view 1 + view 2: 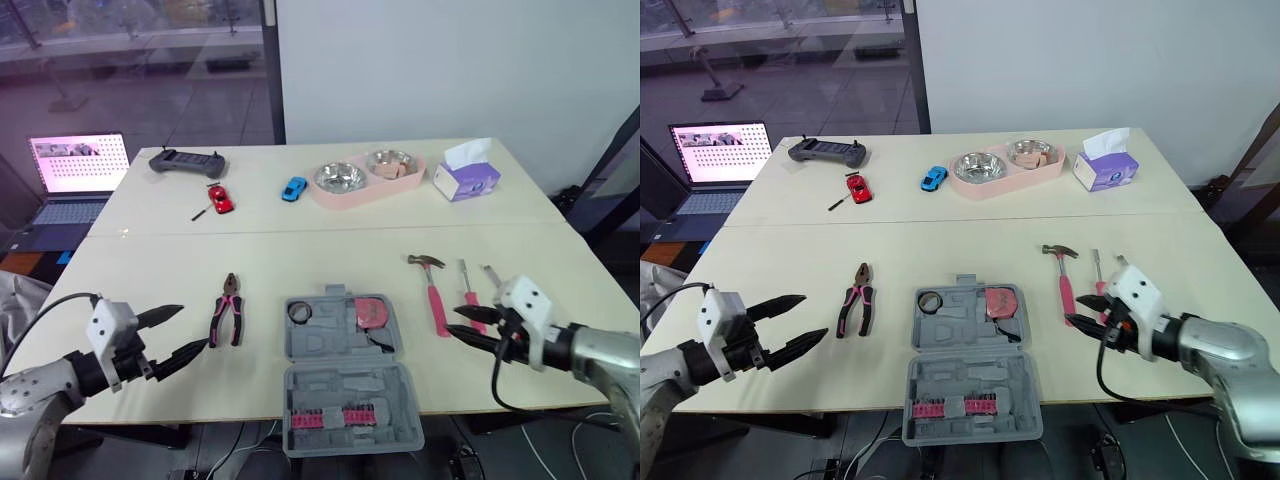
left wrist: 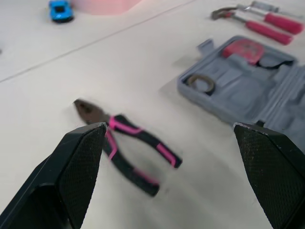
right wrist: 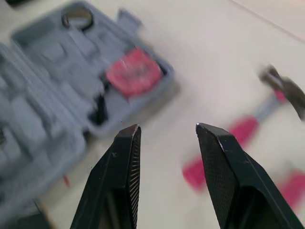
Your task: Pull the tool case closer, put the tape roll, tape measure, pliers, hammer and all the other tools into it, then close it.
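Observation:
The grey tool case (image 1: pixel 345 375) lies open at the table's front edge, its lid half hanging over the edge. A tape roll (image 1: pixel 299 312) and a pink tape measure (image 1: pixel 372 312) sit in its far half. Pink-handled pliers (image 1: pixel 227 315) lie to the left of the case. The pink hammer (image 1: pixel 433 292) and two screwdrivers (image 1: pixel 468 288) lie to its right. My left gripper (image 1: pixel 195 326) is open, just left of the pliers (image 2: pixel 128 143). My right gripper (image 1: pixel 453 320) is open with nothing in it, close to the hammer handle's (image 3: pixel 224 148) near end.
At the back stand a pink tray (image 1: pixel 340 197) with two metal bowls, a tissue box (image 1: pixel 466 178), a blue toy car (image 1: pixel 293 188), a red toy car (image 1: pixel 220 197) and a black controller (image 1: pixel 187 160). A laptop (image 1: pixel 75 175) sits left of the table.

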Robot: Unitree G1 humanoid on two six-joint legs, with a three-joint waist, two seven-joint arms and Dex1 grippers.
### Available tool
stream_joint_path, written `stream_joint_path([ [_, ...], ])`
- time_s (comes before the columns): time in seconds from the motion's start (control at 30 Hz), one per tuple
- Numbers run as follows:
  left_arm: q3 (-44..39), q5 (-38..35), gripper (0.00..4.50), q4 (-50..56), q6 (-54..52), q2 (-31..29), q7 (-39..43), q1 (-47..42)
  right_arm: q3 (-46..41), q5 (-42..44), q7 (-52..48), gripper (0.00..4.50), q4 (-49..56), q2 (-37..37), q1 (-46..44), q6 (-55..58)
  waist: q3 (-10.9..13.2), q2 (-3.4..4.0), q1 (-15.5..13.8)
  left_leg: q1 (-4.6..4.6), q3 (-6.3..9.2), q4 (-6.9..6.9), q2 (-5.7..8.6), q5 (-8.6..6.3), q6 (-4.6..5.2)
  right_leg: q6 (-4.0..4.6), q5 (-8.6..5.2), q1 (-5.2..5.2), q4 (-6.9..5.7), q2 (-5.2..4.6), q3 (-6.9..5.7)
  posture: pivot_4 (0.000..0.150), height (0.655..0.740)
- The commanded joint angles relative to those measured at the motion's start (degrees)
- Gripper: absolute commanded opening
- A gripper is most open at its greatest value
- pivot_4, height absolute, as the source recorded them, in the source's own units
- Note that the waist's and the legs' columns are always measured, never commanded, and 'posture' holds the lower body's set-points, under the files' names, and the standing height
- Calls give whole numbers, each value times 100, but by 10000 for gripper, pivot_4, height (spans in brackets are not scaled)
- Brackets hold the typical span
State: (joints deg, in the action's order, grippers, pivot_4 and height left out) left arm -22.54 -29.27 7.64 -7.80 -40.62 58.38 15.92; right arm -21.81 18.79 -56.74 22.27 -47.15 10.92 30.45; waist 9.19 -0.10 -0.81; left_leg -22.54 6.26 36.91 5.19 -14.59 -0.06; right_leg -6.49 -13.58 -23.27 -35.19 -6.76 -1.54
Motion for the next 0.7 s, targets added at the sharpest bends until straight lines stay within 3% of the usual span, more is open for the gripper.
stream_joint_path([
  [0.03, -638, 296, 45000, -537, 427, -67, -178, 371, -798, 61, -121, 32505, -238, -119, 470, -287, 1, 0, 11, 0, -1, -3, 0, -2, 5, 6, -5, -1, 2, -2, 1, 1500, 7370],
  [0.1, -746, 372, 45000, -757, 598, -88, -87, 557, -907, -42, -174, 41818, -386, -158, 704, -614, 5, -5, 8, 0, -4, -6, 0, -4, 13, 14, -5, -5, 2, -2, 3, 1500, 7370],
  [0.13, -769, 428, 45000, -878, 704, -134, -5, 623, -908, -161, -196, 44360, -492, -204, 817, -817, 7, -7, 4, 0, -4, -7, -1, -4, 12, 14, -7, -6, 2, -3, 3, 1500, 7370],
  [0.33, -763, 537, 45000, -1251, 981, -401, 284, 648, -912, -251, -219, 44360, -871, -191, 939, -1427, 22, -10, -2, -4, -4, -2, -6, -15, -6, 4, -15, 5, 7, -8, 4, 1500, 7370],
  [0.7, -398, 613, 45000, -1166, 951, -409, 422, 315, -966, -202, -21, 44360, -731, -112, 1068, -1432, 30, 1, 1, -18, -5, -11, -5, -15, -5, 30, -4, -16, 8, -7, 3, 1500, 7370],
])
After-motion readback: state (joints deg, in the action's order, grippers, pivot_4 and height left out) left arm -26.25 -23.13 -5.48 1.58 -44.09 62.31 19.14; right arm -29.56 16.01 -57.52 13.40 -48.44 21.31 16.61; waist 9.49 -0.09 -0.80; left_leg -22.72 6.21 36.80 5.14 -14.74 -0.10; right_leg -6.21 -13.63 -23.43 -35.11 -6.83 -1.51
